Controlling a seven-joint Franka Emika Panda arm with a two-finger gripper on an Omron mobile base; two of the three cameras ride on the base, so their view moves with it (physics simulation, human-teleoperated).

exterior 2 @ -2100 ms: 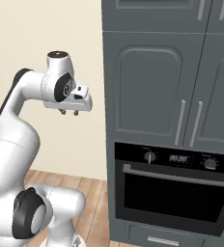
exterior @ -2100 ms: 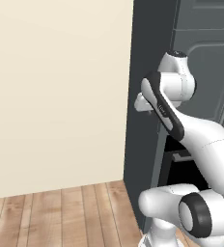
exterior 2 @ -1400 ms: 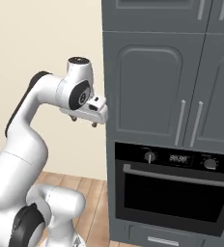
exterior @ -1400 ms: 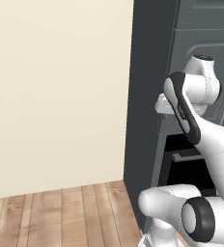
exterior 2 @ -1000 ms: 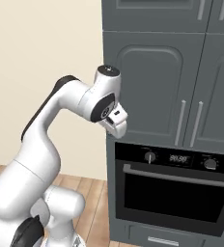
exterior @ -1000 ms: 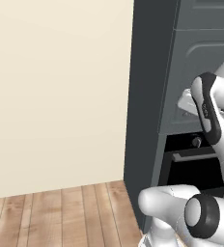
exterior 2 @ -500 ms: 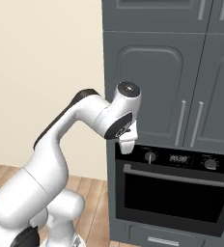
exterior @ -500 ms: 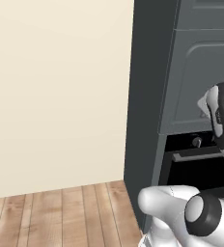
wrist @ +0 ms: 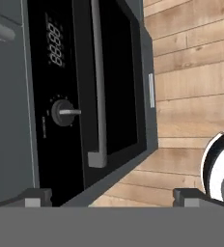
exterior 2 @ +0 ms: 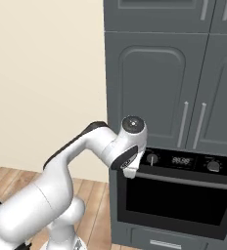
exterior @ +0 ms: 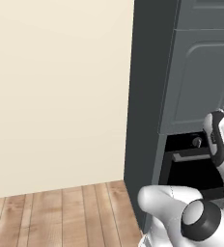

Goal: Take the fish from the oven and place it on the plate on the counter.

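One black oven, door closed (grey bar handle).

1 oven — 2 knobs

The oven door is staying shut, so its inside is hiding. The right base view's edge is cutting off the oven's right end. The display's numbers are reading 88:88.

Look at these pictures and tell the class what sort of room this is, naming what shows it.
Most likely a home kitchen: a black built-in wall oven with a long grey bar handle and digital display, tall dark grey panelled cabinet doors above it, and a pale wooden plank floor.
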